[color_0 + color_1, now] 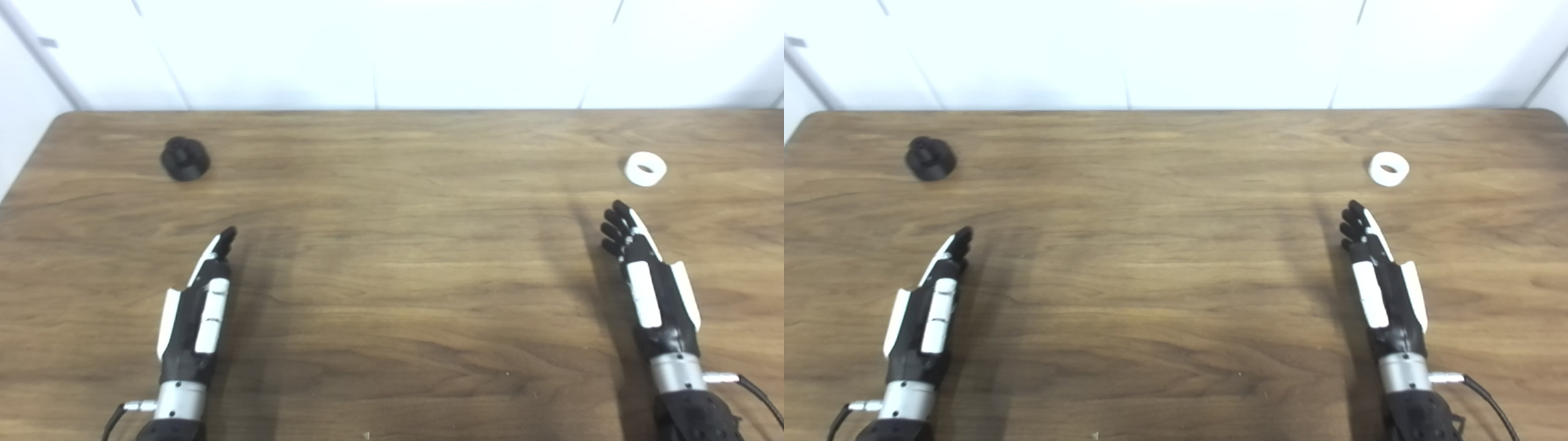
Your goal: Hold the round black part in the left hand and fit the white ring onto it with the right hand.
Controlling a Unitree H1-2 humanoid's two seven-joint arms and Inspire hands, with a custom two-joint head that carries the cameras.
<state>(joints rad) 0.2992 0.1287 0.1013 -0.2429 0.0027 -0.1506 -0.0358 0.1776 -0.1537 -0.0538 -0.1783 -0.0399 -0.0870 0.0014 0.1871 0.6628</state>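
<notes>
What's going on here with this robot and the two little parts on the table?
Nothing is being handled yet. The left robot hand and the right robot hand are both empty, fingers stretched forward over the wooden table. The round black part sits at the far left, beyond the left hand, and the white ring lies at the far right, just beyond the right fingertips. The fitting job hasn't started.

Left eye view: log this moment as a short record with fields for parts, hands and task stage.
black part: round black part, far left on the table, untouched
ring: white ring, far right, lying flat
left hand: left hand, empty, short of the black part
right hand: right hand, empty, near the ring
stage: nothing picked up yet
</notes>
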